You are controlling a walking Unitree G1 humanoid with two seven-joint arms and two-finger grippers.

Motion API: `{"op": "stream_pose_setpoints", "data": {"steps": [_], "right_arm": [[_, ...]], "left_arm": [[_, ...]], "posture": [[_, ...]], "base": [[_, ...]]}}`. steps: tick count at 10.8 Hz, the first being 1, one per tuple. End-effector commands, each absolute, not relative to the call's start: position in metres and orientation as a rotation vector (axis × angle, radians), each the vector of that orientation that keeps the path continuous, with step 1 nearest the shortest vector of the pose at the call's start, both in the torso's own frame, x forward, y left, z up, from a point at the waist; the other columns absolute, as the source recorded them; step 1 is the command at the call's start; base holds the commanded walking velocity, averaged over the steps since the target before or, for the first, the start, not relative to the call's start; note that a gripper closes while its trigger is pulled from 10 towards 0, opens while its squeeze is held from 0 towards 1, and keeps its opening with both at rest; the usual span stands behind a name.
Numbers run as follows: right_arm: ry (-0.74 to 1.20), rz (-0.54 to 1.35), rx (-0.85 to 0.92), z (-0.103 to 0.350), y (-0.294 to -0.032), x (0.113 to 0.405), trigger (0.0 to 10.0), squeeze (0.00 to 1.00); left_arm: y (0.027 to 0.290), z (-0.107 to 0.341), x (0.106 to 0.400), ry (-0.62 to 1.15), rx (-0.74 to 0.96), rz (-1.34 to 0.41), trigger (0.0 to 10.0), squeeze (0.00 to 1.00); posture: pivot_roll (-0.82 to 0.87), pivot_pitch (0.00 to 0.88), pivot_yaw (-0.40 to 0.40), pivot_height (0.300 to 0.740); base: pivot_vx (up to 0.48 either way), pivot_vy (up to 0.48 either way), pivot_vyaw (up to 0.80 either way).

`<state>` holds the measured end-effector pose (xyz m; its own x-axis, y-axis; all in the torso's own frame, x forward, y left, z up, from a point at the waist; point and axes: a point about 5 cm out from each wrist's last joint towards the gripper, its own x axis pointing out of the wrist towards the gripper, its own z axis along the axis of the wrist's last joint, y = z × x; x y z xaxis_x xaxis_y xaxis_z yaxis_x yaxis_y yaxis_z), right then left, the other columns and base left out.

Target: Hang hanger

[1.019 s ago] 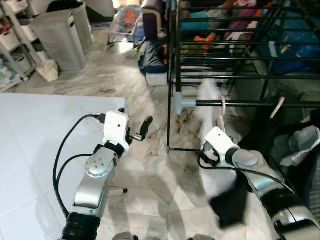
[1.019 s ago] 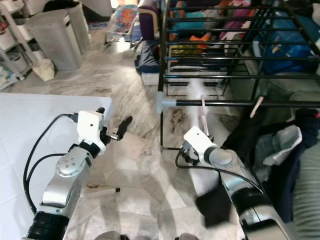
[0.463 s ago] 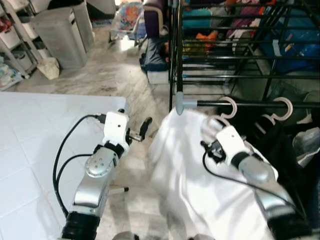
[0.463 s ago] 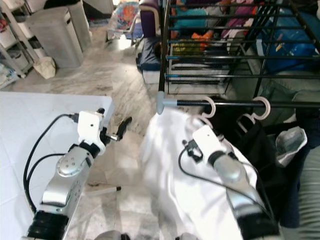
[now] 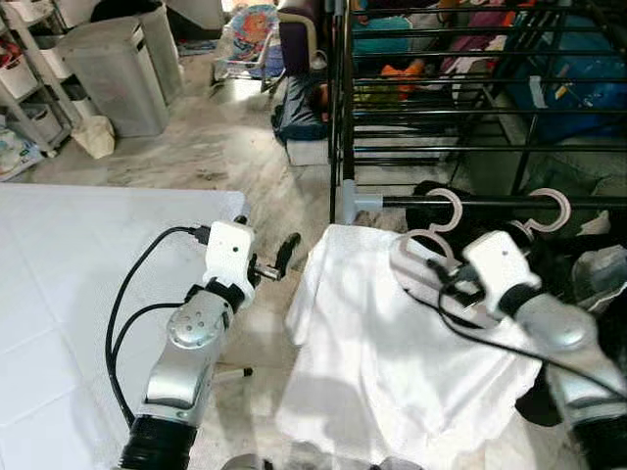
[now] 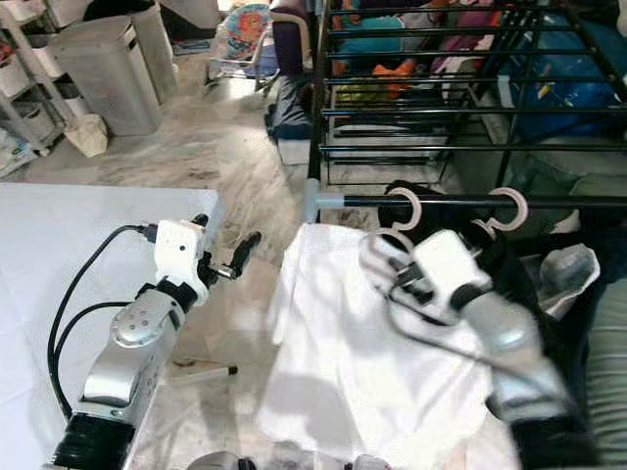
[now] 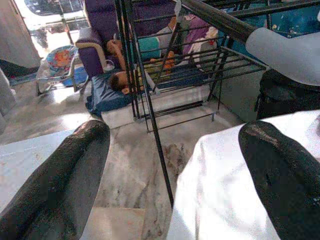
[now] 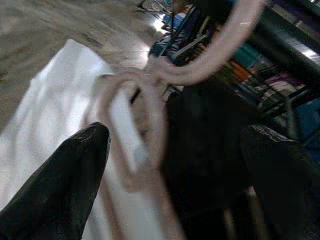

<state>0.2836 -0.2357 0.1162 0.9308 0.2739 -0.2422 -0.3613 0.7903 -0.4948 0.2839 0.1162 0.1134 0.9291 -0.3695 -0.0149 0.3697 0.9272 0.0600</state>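
Observation:
A pink hanger (image 5: 431, 240) carrying a white shirt (image 5: 392, 343) hangs by its hook on the black rail (image 5: 490, 202) of the drying rack, close to the rail's grey end joint (image 5: 358, 201). My right gripper (image 8: 170, 165) is open just right of the hanger's neck, its fingers (image 8: 65, 185) wide apart with the pink wire between them, not clamped. A second pink hanger hook (image 5: 554, 208) sits further right on the same rail. My left gripper (image 5: 284, 250) is held open left of the shirt, with nothing between its fingertips (image 7: 55, 185).
A white tiled surface (image 5: 59, 294) lies at my left. Dark clothes (image 5: 588, 284) hang at the right of the rail. Grey laundry bins (image 5: 122, 73) stand at the far left, and a purple chair (image 5: 299, 34) behind the rack. Marble floor (image 5: 245, 157) runs between.
The hanger with the shirt was already on the rail and has turned to face the camera. My right gripper has since moved up and to the right. The left arm stayed put.

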Motion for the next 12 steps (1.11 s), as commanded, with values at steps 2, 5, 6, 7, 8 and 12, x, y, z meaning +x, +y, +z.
{"op": "stream_pose_setpoints", "data": {"steps": [2,5,6,7,8,12], "right_arm": [[0.165,0.340,-0.553,0.111,-0.240,0.284,10.0,0.00],[0.364,0.407,-0.503,0.087,-0.256,0.277,10.0,0.00],[0.384,0.400,-0.477,0.084,-0.260,0.280,10.0,0.00],[0.408,0.402,-0.470,0.081,-0.262,0.282,9.2,0.00],[0.426,0.413,-0.449,0.079,-0.263,0.286,0.6,0.00],[0.472,0.512,-0.396,0.083,-0.244,0.323,0.0,0.00]], "left_arm": [[0.121,0.107,0.278,0.031,0.070,-0.365,10.0,0.00],[0.124,0.103,0.273,0.056,0.080,-0.356,10.0,0.00],[0.125,0.101,0.273,0.064,0.087,-0.356,10.0,0.00],[0.125,0.101,0.273,0.067,0.090,-0.357,10.0,0.00],[0.124,0.100,0.274,0.069,0.092,-0.357,10.0,0.00],[0.119,0.097,0.274,0.083,0.091,-0.356,10.0,0.00]], "posture": [[-0.07,0.010,0.067,0.740],[-0.05,0.016,0.067,0.740],[-0.05,0.018,0.068,0.740],[-0.05,0.018,0.068,0.740],[-0.05,0.016,0.063,0.740],[-0.04,0.006,0.044,0.740]], "base": [[0.000,0.000,0.00],[0.000,0.000,0.00],[0.000,0.000,0.00],[0.000,0.000,0.00],[0.000,0.000,0.00],[0.000,0.000,0.00]]}}
